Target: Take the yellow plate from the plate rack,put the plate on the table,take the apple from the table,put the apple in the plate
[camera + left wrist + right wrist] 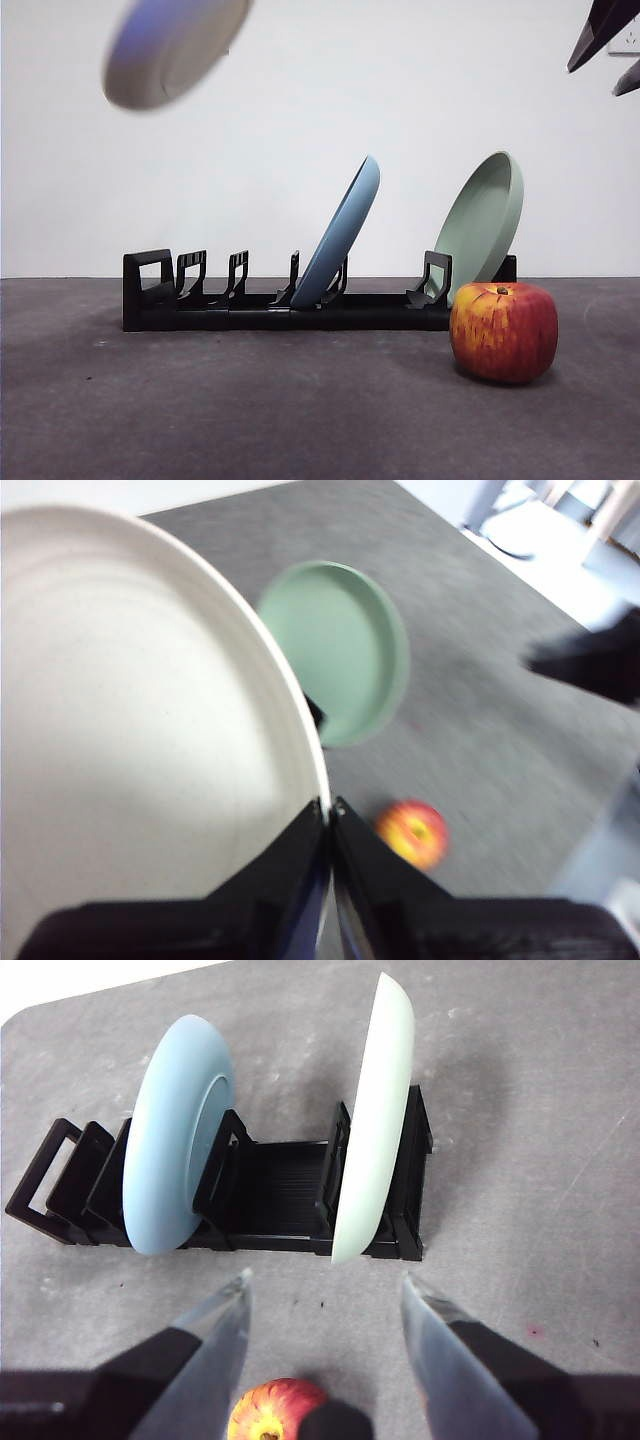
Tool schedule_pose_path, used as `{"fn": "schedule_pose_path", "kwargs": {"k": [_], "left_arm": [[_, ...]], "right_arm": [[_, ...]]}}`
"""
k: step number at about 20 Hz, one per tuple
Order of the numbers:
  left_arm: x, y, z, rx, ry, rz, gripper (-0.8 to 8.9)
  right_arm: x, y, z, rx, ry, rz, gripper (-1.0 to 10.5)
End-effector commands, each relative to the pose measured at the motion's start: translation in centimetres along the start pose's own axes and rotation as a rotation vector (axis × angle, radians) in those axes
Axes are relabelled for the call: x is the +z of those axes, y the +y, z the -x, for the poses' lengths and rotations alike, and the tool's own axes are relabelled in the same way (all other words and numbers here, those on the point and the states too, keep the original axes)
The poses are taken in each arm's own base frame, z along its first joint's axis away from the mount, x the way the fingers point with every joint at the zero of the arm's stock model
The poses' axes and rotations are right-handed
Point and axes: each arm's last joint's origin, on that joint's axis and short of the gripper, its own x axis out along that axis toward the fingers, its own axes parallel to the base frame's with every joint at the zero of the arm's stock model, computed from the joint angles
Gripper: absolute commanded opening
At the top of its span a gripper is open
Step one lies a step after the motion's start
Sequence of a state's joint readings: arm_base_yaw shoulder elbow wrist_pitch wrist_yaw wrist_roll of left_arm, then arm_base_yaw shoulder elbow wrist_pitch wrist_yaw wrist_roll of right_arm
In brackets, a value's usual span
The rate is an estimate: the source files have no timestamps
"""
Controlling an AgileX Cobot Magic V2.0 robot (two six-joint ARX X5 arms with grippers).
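Left claw (328, 815) clamped on rim of large round cream-yellow plate (130, 720), held high in air at upper left, clear of long low black plastic rack (260, 305). Front view shows only blurred tilted plate, not the claw gripping it. Light blue plate (345, 235) leans mid-rack, sage green plate (485, 220) at right end. Red apple with yellow streaks (503, 332) on dark grey matte table (250, 410), near right, just in front of rack. Right claw (325, 1305) wide apart, empty, hanging above apple; front view shows just black tips at top right.
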State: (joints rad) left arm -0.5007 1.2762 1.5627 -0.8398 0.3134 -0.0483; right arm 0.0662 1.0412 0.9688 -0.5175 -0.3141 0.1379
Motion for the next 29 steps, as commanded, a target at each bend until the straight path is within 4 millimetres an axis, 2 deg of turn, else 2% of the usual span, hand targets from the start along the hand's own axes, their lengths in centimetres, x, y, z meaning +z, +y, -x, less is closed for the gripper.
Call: {"fn": "schedule_pose_path", "kwargs": {"k": [1, 3, 5, 8, 12, 16, 23, 25, 29], "left_arm": [[-1.0, -1.8, 2.6, 0.033, 0.017, -0.071, -0.08], [-1.9, -3.4, 4.5, 0.113, 0.026, -0.113, -0.09], [-2.9, -5.0, 5.3, 0.128, 0.061, -0.153, -0.08], [-4.8, -6.5, 4.2, 0.18, 0.152, -0.19, -0.08], [-9.1, -8.3, -0.8, 0.211, 0.22, -0.211, -0.09], [-12.9, -9.2, -6.5, 0.209, 0.331, -0.222, -0.09], [-16.8, -10.0, -15.8, 0.228, 0.486, -0.314, -0.09], [-18.1, -10.0, -17.9, 0.232, 0.536, -0.33, -0.09], [-20.2, -9.7, -20.3, 0.246, 0.625, -0.348, -0.09]], "right_arm": [[0.0, 0.0, 0.0, 0.0, 0.005, 0.007, 2.5], [-0.1, 0.0, 0.0, -0.002, 0.014, 0.004, 2.5], [-0.1, 0.0, 0.0, -0.002, 0.018, 0.002, 2.5], [-0.2, 0.0, 0.0, -0.003, 0.023, 0.001, 2.5], [-0.4, 0.0, 0.0, -0.006, 0.041, -0.005, 2.5], [-0.4, 0.0, 0.0, -0.006, 0.041, -0.005, 2.5], [-0.4, 0.0, 0.0, -0.006, 0.041, -0.005, 2.5], [-0.4, 0.0, 0.0, -0.006, 0.041, -0.005, 2.5], [-0.4, 0.0, 0.0, -0.006, 0.042, -0.005, 2.5]]}}
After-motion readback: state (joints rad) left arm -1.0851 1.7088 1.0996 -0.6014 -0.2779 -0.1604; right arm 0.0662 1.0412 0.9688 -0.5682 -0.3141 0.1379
